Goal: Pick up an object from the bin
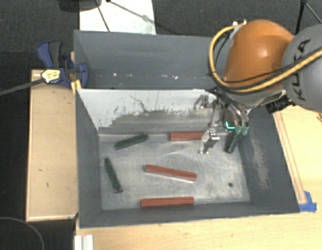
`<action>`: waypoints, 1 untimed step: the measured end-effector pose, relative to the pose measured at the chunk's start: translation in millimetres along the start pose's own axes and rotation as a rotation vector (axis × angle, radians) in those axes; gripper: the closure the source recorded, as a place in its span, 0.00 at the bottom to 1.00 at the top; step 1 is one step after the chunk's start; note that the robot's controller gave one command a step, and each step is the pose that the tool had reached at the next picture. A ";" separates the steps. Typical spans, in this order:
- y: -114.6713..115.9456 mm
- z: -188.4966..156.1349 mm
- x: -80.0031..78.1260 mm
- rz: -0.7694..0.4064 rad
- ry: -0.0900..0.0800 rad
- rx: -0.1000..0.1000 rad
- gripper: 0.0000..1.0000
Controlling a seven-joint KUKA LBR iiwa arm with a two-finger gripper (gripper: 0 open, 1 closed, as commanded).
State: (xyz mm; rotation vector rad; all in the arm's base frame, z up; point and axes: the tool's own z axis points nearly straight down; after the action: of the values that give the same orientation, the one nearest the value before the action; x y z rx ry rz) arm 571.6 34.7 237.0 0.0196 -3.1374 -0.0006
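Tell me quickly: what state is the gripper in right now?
Gripper: cannot be told whether open or closed; a dark green stick sits right by it.

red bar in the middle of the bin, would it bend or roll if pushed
The red bar looks straight and flat-faced, so it is probably stiff and likelier to slide than roll. It lies low on the bin floor, so it may be awkward to grip.

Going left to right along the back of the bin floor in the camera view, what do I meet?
Dark green stick → red-brown stick → gripper. I left out the dark piece just right of the gripper, as I can't tell it from the gripper's own parts.
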 end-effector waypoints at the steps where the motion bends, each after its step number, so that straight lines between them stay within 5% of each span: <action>1: -0.2 -4.1 -1.5 0.001 -0.008 0.000 0.00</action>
State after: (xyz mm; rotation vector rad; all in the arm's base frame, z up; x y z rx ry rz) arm 573.1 34.5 241.1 0.0181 -3.1453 -0.0013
